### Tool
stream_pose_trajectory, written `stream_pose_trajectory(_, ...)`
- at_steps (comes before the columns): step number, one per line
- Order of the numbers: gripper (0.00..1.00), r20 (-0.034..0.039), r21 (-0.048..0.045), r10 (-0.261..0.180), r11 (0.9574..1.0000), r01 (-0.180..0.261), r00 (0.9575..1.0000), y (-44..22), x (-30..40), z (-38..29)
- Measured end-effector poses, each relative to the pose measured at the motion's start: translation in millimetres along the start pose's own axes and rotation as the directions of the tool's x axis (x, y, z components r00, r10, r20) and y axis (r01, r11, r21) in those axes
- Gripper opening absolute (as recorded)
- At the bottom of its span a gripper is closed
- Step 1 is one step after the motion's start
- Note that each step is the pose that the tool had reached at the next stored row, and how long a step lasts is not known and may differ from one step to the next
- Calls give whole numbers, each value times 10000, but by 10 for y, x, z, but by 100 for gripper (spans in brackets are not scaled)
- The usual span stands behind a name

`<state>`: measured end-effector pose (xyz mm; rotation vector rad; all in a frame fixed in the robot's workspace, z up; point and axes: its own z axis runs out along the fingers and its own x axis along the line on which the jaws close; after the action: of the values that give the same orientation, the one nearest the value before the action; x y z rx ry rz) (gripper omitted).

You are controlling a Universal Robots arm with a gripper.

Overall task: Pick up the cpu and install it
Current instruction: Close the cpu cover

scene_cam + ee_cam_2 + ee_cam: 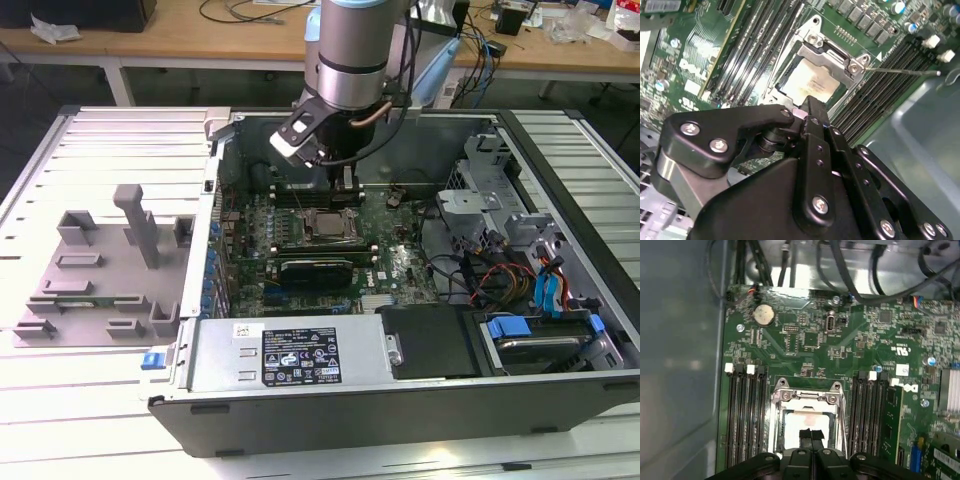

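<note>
The cpu (pixel 809 82) (pixel 804 421) is a pale silvery square lying flat inside the metal-framed socket (pixel 832 54) (pixel 807 396) on the green motherboard (pixel 395 262). My gripper (pixel 811 435) (pixel 811 102) hangs just above the cpu, its two black fingertips pressed together with nothing showing between them. In the exterior view the gripper (pixel 345 183) sits inside the open computer case, just behind the socket (pixel 326 225). Part of the cpu is covered by the fingertips in both wrist views.
Memory slots (pixel 745 415) flank the socket on both sides. A thin metal lever (pixel 900 70) sticks out beside the socket. A grey tray with plastic blocks (pixel 100 270) lies at the exterior view's left. Cables and drive bays (pixel 540 290) crowd the case's right side.
</note>
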<state>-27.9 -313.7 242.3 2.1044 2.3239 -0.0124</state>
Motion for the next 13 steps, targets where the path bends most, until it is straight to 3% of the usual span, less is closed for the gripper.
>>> stream_pose_trajectory(2, 11, 10, -6, -728, 9973, 728, 9973, 0, 0, 0)
stream_pose_trajectory(4, 11, 19, -9, -1122, 9937, 1122, 9937, 0, 0, 0)
stream_pose_trajectory(8, 11, 43, -12, -2108, 9775, 2108, 9775, -1, 0, 1)
stream_pose_trajectory(11, 11, 76, -11, -3081, 9513, 3082, 9513, -3, 0, 1)
stream_pose_trajectory(12, 11, 84, -9, -3222, 9467, 3222, 9466, -3, 0, 1)
stream_pose_trajectory(13, 11, 98, -5, -3478, 9376, 3478, 9375, -4, 1, 1)
